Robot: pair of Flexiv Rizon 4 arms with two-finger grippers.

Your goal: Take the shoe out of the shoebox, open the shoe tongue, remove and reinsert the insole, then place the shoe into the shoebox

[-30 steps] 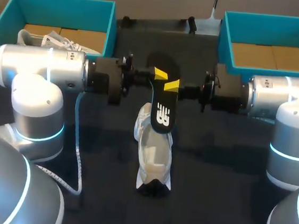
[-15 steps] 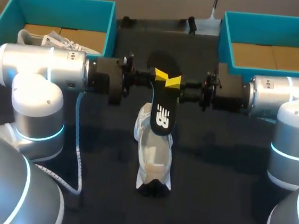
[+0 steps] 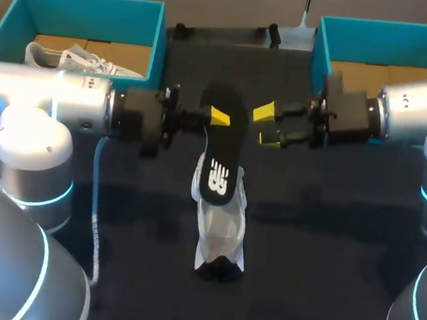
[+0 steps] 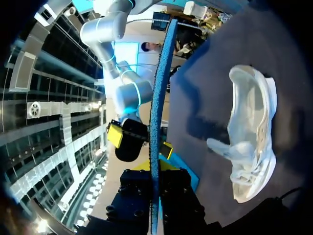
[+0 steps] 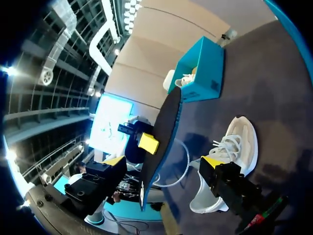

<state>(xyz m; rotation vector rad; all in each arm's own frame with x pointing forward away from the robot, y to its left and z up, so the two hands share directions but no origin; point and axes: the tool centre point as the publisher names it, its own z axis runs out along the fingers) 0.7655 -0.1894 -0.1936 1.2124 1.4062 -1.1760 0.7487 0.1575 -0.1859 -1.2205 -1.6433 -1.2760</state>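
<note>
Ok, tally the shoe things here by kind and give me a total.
Shoes: 2
Shoeboxes: 2
Insole: 1
Total: 5

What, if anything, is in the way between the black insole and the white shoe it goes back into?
Nothing visible. The left hand holds the insole over the white shoe on the table, with no object between them. The right hand is open and off to one side, touching neither.
</note>
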